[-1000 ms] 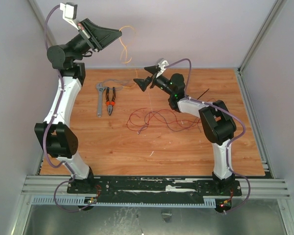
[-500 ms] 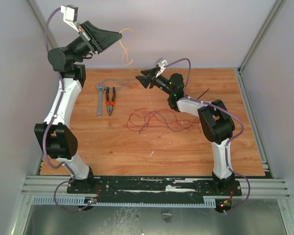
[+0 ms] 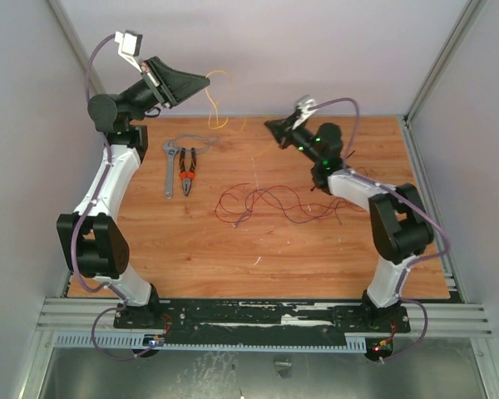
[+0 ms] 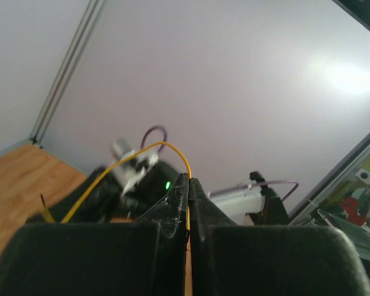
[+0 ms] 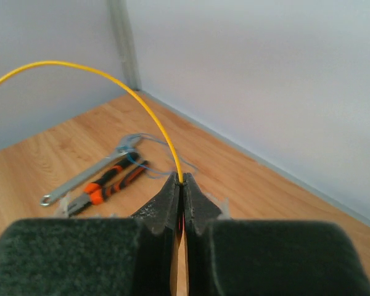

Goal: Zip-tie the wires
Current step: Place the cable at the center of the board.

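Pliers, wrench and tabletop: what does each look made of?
Pliers: dark metal jaws, with orange and black handle sleeves that look like matte plastic or rubber. Wrench: bare silvery-grey metal with a dull sheen and no coating visible. Tabletop: warm brown wood-grain planks with a smooth finish; it is likely laminate, though real wood can't be ruled out.

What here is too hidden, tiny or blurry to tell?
Yellow wire: top view, too thin to trace between left gripper and right gripper.
Wire's gripped end: both wrist views, hidden between shut fingers.
Right arm: left wrist view, blurred.
Zip tie: made out in no view.
Red wires: top view, too fine to count.
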